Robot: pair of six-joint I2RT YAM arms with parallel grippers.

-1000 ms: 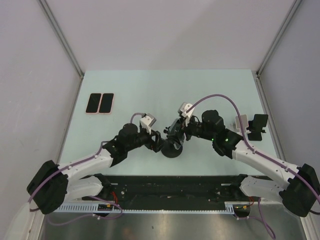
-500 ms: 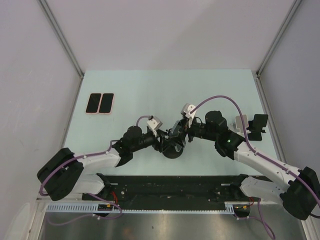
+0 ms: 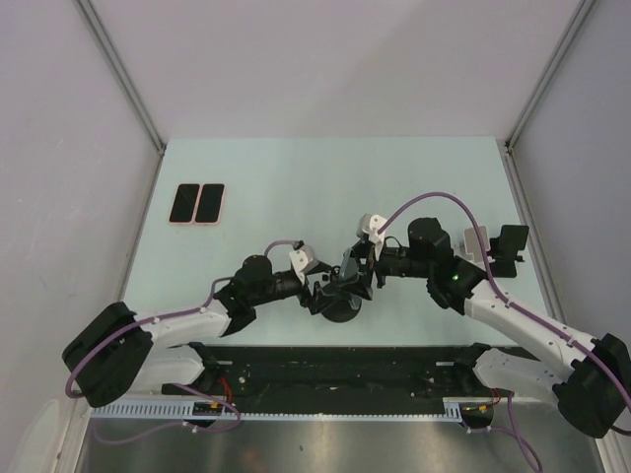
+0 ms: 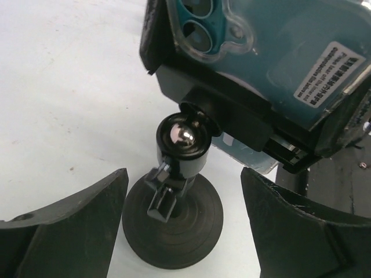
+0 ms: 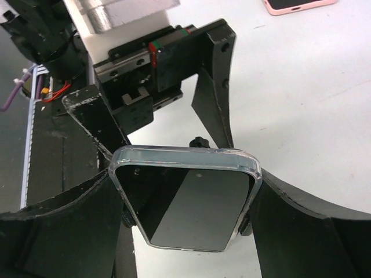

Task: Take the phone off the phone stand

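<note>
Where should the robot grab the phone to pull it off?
Grip the phone by its two long edges, at the end clear of the stand, coming from the screen side. Those edges are straight; the stand covers its back.

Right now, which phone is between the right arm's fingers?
The clear-cased phone on the black stand at the centre, the right fingers at its sides. The other two phones lie flat, side by side, far left.
</note>
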